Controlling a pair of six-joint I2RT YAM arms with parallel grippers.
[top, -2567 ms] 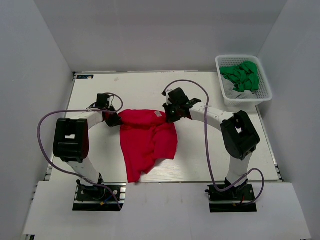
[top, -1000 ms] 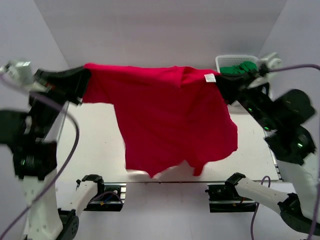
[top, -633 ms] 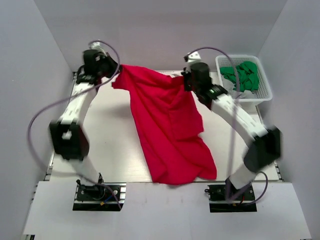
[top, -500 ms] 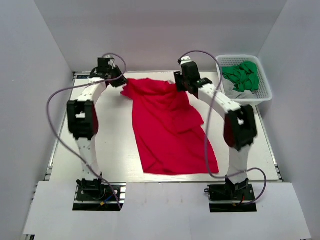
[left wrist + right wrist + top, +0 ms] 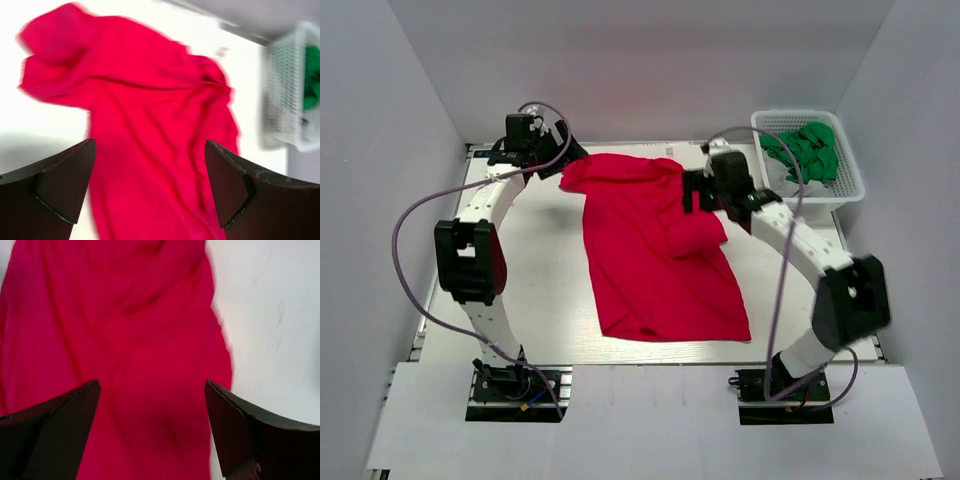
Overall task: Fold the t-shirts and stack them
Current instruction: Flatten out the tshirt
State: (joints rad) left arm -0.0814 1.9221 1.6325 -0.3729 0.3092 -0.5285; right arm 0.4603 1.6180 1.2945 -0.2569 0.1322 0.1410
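Note:
A bright red t-shirt (image 5: 655, 250) lies spread on the white table, collar end at the far side, hem toward the arm bases, with its right sleeve bunched. My left gripper (image 5: 563, 160) hovers by the shirt's far left sleeve, jaws open and empty. In the left wrist view the t-shirt (image 5: 150, 125) fills the space beyond the wide-apart left gripper (image 5: 150, 187). My right gripper (image 5: 692, 192) hangs open over the shirt's upper right part. Red t-shirt cloth (image 5: 135, 340) lies below the open right gripper (image 5: 150, 432), touching neither finger.
A white lattice basket (image 5: 845, 185) holding green and grey cloth (image 5: 804, 150) stands at the far right corner; the basket (image 5: 290, 100) also shows in the left wrist view. Grey walls enclose the table (image 5: 520, 290) on three sides.
Both grippers swung the shirt up and out, laid it down on the table and opened, letting go of its shoulders. The right arm has drawn back toward the near side.

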